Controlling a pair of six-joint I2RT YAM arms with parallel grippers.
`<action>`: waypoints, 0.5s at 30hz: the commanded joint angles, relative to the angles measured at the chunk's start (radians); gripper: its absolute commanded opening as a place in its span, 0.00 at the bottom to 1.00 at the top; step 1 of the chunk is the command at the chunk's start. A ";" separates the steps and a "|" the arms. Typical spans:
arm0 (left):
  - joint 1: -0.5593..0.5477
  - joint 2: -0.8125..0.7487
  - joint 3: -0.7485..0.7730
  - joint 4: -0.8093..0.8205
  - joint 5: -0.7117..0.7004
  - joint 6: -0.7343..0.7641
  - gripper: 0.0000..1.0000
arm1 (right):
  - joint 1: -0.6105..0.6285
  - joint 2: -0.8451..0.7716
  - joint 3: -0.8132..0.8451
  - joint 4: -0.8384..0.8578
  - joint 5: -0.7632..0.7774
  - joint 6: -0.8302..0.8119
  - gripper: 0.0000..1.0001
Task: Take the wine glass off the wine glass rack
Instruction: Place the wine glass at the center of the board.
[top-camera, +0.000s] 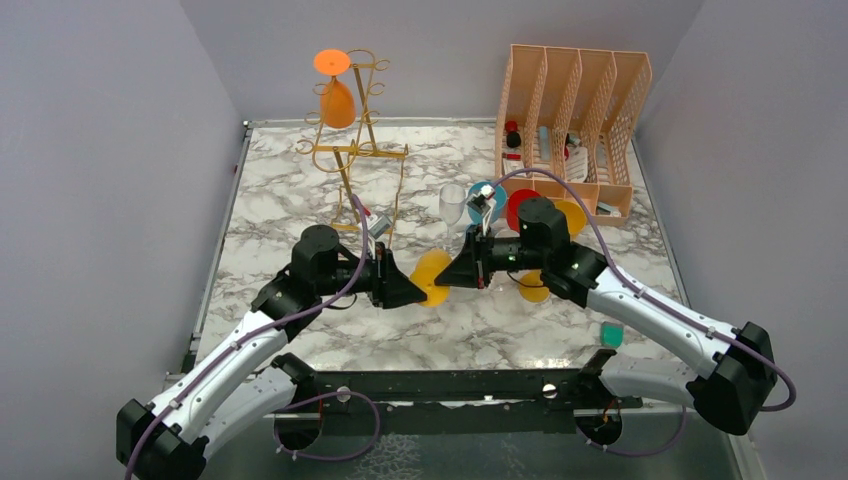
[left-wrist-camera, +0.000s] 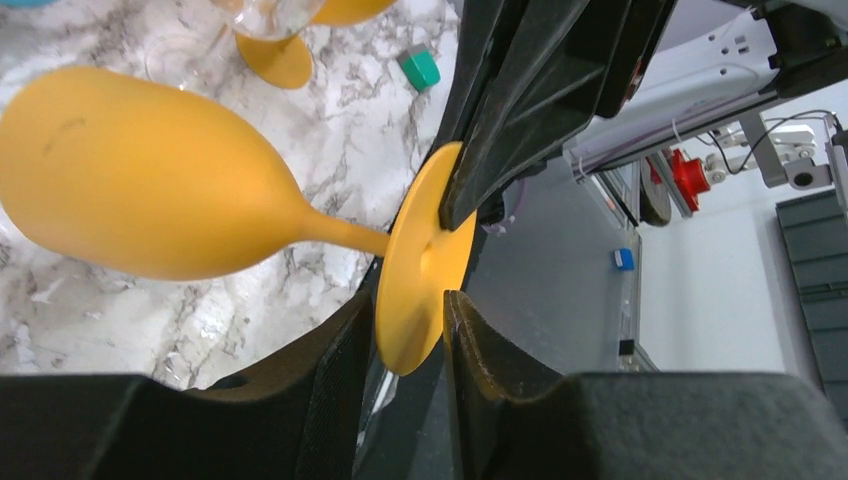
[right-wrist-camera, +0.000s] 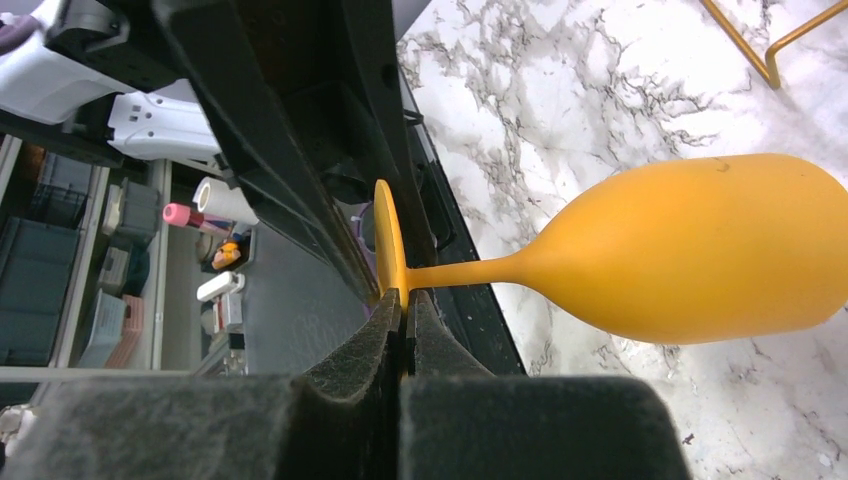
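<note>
Right gripper (right-wrist-camera: 405, 300) is pinched tight on the foot of the yellow wine glass (right-wrist-camera: 690, 250), holding it upside down in the air above the marble table (top-camera: 290, 200). The left gripper (left-wrist-camera: 408, 300) has its fingers slightly apart on either side of that same foot, not squeezing it. The glass lies between the two arms, well apart from the gold rack (top-camera: 360, 152), where an orange glass (top-camera: 337, 100) hangs upside down near the top.

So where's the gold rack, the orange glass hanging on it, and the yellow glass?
gold rack (top-camera: 360, 152), overhead view, on its horizontal crossbar.
orange glass (top-camera: 337, 103), overhead view, on its bowl.
yellow glass (left-wrist-camera: 130, 180), left wrist view, on its bowl.
</note>
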 joint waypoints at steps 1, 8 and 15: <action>-0.005 -0.031 -0.028 -0.028 0.066 0.010 0.34 | -0.001 -0.029 -0.021 0.070 0.010 0.011 0.01; -0.004 -0.018 -0.010 -0.024 0.039 0.024 0.27 | -0.001 -0.017 -0.021 0.090 -0.036 0.003 0.01; -0.004 0.001 -0.018 0.052 0.033 -0.007 0.31 | -0.002 -0.007 -0.015 0.098 -0.062 0.001 0.01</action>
